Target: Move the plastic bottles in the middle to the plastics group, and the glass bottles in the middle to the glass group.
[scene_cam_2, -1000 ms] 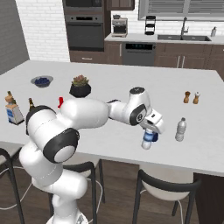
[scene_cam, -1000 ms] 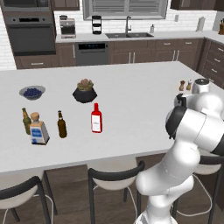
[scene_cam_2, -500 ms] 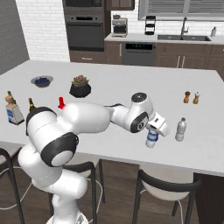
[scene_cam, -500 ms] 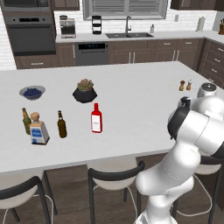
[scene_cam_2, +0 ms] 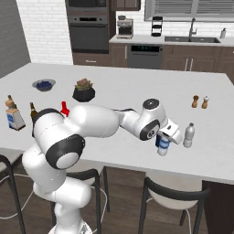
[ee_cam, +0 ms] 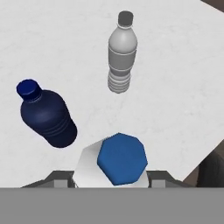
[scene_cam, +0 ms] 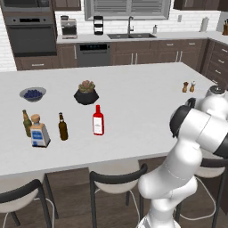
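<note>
the gripper (ee_cam: pixel 114 181) was clamped on the small clear blue-capped water bottle (ee_cam: pixel 119 162), held just beside the dark blue bottle (ee_cam: pixel 46 115) and greyish clear bottle (ee_cam: pixel 121 52) to join the plastics on the white counter (ee_cam: pixel 175 87)

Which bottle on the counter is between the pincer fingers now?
The small clear water bottle with the blue cap. The pincer holds it from above; the dark blue bottle and greyish bottle stand free beside it.

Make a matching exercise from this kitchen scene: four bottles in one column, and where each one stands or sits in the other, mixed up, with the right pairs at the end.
Things:
1. small water bottle
2. red bottle
3. greyish clear bottle
4. olive-green bottle

Places:
A. beside the square clear bottle
B. between the gripper's fingers
C. right of the brown beer bottle in the left base view
D. near the dark blue bottle

Pairs: 1-B, 2-C, 3-D, 4-A
</note>
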Controlling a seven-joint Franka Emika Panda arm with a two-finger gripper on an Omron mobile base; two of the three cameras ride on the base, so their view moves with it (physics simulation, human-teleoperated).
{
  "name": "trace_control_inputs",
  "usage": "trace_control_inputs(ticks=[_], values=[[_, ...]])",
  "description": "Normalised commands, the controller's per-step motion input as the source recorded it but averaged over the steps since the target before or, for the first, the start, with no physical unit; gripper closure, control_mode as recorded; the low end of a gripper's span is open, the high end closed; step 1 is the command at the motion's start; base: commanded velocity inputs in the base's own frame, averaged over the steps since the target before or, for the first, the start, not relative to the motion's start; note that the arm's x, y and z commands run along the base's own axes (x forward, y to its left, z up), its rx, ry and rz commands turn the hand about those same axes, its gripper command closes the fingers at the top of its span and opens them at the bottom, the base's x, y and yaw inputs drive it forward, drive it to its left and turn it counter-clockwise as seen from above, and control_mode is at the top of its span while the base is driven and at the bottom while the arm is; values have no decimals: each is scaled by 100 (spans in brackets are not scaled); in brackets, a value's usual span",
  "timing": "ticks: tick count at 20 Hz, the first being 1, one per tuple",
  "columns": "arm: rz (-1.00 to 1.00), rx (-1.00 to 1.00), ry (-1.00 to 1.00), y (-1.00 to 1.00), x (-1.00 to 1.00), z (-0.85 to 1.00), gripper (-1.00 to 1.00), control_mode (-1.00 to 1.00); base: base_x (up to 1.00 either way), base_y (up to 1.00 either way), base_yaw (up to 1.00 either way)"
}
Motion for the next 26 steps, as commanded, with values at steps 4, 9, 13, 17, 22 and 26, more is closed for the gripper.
trace_control_inputs(ticks=[4,9,13,17,22,26], values=[[0,-1,0,-6,0,0,100,-100,0,0,0],[0,-7,0,0,0,-8,100,-100,0,0,0],[0,-7,-1,0,0,-5,100,-100,0,0,0],[0,-1,-3,0,0,-32,100,-100,0,0,0],[0,0,0,0,0,-40,100,-100,0,0,0],[0,0,0,0,0,-21,100,-100,0,0,0]])
